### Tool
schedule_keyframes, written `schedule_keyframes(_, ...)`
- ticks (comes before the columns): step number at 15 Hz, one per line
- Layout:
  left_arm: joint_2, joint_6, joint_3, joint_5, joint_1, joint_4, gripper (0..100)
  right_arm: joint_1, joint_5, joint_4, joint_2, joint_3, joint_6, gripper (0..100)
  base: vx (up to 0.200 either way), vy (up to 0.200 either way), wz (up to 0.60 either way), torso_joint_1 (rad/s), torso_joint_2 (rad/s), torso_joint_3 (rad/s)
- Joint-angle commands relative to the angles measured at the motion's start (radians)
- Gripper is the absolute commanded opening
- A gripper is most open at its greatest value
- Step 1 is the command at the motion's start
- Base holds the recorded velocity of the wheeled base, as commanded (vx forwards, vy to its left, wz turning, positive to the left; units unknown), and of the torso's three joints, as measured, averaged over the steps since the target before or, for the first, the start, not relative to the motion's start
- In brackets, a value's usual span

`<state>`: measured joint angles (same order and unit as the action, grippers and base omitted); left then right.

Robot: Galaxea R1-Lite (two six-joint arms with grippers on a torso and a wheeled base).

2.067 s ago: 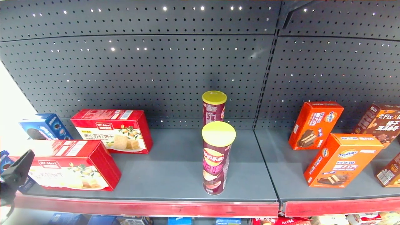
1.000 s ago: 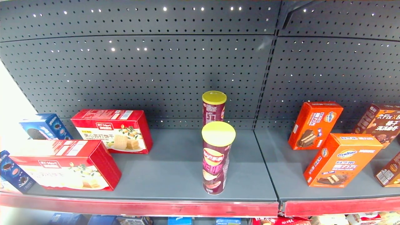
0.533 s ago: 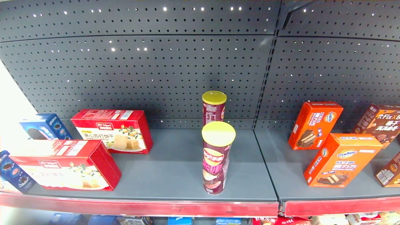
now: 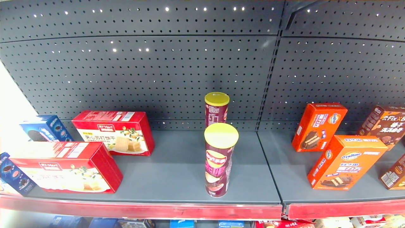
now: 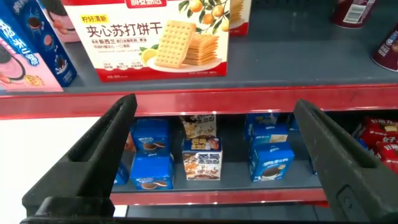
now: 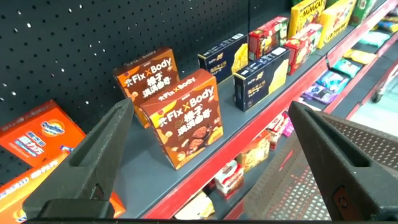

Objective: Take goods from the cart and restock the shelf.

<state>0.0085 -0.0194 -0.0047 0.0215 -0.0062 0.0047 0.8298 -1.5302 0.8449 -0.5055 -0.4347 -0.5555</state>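
Shelf grey, red-edged; front maroon canister upright, yellow-lidded; both arms' jaws spread wide, apparently empty.

left gripper: wide open, nothing pinched between the tips

left fingers: two chunky black wedges, splayed out in a big V

left wrist: sitting level, no roll I can spot, aimed dead ahead at 12 o'clock, square onto the red shelf lip

left height: fingertips roughly level with that lip

right gripper: same deal, spread wide and holding nothing

right fingers: dark wedges again, tips well apart

right wrist: swung off to roughly 2 o'clock, looking slantwise along the shelf lip instead of square on

arms: elbows and shoulders, honestly can't tell
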Motion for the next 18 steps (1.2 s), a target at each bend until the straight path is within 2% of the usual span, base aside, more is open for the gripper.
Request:
schedule_keyframes(1,0.004,0.001,0.0,0.0,0.0,0.0,100,-0.003,-0.025,0.003,-0.08,-0.076,-0.015,100,0.0,0.0,0.0,0.0,0.0,0.0)
schedule_keyframes(2,0.004,-0.001,0.0,0.0,0.0,0.0,100,-0.008,-0.028,0.016,-0.189,-0.194,-0.007,100,0.0,0.0,0.0,0.0,0.0,0.0)
schedule_keyframes(5,0.004,-0.001,0.0,0.0,0.0,0.0,100,-0.046,-0.031,0.069,-0.366,-0.357,-0.011,100,0.0,0.0,0.0,0.0,0.0,0.0)
schedule_keyframes(7,0.004,-0.001,0.0,0.0,0.0,0.0,100,-0.02,-0.033,0.062,-0.346,-0.366,-0.03,100,0.0,0.0,0.0,0.0,0.0,0.0)
schedule_keyframes(9,0.004,-0.001,0.0,0.0,0.0,0.0,100,0.144,-0.036,0.052,-0.317,-0.326,-0.041,100,0.0,0.0,0.0,0.0,0.0,0.0)
schedule_keyframes(10,0.004,-0.001,0.0,0.0,0.0,0.0,100,0.124,-0.031,0.069,-0.329,-0.279,-0.027,100,0.0,0.0,0.0,0.0,0.0,0.0)
schedule_keyframes(12,0.004,-0.001,0.0,0.0,0.0,0.0,100,0.183,-0.007,0.088,-0.32,-0.217,-0.017,100,0.0,0.0,0.0,0.0,0.0,0.0)
schedule_keyframes(13,0.004,-0.001,0.0,0.0,0.0,0.0,100,0.117,0.117,0.088,-0.304,-0.182,-0.015,100,0.0,0.0,0.0,0.0,0.0,0.0)
schedule_keyframes(14,0.004,-0.001,0.0,0.0,0.0,0.0,100,-0.024,0.344,0.085,-0.301,-0.133,-0.007,100,0.0,0.0,0.0,0.0,0.0,0.0)
schedule_keyframes(15,0.004,-0.001,0.0,0.0,0.0,0.0,100,-0.164,0.631,0.056,-0.281,-0.064,0.031,100,0.0,0.0,0.0,0.0,0.0,0.0)
schedule_keyframes(16,0.004,0.001,0.0,0.0,0.0,0.0,100,-0.331,0.972,-0.036,-0.234,0.027,0.171,100,0.0,0.0,0.0,0.0,0.0,0.0)
schedule_keyframes(17,0.004,0.001,0.0,0.0,0.0,0.0,100,-0.537,1.271,-0.168,-0.136,0.102,0.313,100,0.0,0.0,0.0,0.0,0.0,0.0)
schedule_keyframes(18,0.004,0.001,0.0,0.0,0.0,0.0,100,-0.62,1.381,-0.224,-0.091,0.126,0.355,100,0.0,0.0,0.0,0.0,0.0,0.0)
